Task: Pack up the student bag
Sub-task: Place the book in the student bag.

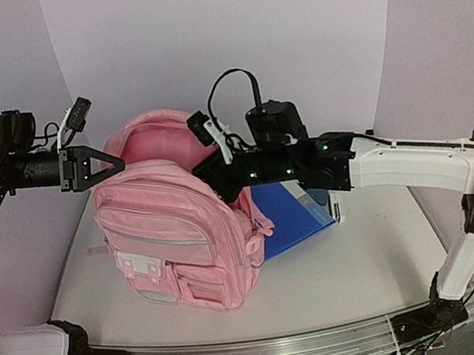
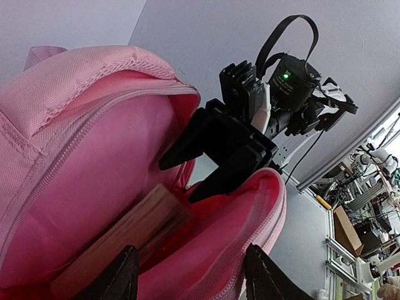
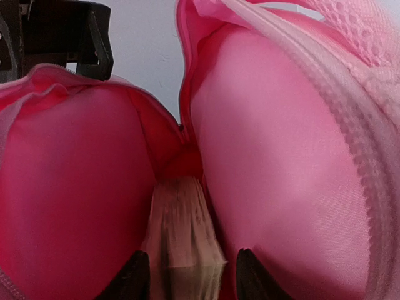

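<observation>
The student bag is a pink backpack that stands upright in the middle of the table with its main compartment unzipped. My right gripper reaches into that opening from the right. In the right wrist view it stands open, and a thick book with pale page edges sits blurred between its fingers, with a gap on each side. My left gripper is at the bag's top left. In its own view it is open, with the front zip rim between its fingers. The book lies deep inside, below the right gripper.
A blue folder lies flat on the table behind the bag's right side, under the right arm. The table's curved front edge runs just past the bag's base. White walls close in the back and both sides.
</observation>
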### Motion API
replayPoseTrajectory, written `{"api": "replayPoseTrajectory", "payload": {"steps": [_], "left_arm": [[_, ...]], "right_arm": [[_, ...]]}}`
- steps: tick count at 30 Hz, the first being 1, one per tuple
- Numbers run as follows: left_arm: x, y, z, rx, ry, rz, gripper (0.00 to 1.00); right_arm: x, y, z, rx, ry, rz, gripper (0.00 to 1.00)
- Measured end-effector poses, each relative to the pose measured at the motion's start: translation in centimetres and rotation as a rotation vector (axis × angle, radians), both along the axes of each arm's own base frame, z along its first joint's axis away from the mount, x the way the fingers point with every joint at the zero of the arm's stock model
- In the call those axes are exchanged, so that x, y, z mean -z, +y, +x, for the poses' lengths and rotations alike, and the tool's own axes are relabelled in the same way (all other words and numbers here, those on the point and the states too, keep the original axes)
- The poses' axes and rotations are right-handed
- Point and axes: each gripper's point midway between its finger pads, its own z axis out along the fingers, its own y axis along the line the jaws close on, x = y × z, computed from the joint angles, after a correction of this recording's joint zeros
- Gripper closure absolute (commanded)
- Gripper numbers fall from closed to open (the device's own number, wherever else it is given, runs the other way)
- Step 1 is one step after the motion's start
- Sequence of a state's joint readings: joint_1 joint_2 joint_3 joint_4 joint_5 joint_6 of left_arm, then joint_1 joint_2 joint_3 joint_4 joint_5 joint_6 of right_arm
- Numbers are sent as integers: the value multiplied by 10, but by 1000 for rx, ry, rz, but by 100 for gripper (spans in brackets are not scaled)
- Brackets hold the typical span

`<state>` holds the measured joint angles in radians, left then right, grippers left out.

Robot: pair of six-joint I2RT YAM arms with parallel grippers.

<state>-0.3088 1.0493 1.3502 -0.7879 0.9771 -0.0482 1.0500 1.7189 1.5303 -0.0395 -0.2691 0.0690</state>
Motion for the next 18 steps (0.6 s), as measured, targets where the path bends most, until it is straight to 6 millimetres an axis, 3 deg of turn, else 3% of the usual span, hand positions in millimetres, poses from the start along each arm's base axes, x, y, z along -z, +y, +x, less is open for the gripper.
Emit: {"api": "replayPoseTrajectory", "payload": {"steps": [2,11,14,18], "left_arm": [[0,0,0,0,1,1,43],[3,0,2,-7,-5,0,43],[4,2,2,-23,-19,3,43],[2,5,0,-49,-37,7,44]], "right_arm": [[-2,1,1,4,-1,21,32],[-16,-16,-4,39,10,61,16],[-38,-33,-13,46,3,101,10],[-92,-70,-28,78,-33,209,2]]}}
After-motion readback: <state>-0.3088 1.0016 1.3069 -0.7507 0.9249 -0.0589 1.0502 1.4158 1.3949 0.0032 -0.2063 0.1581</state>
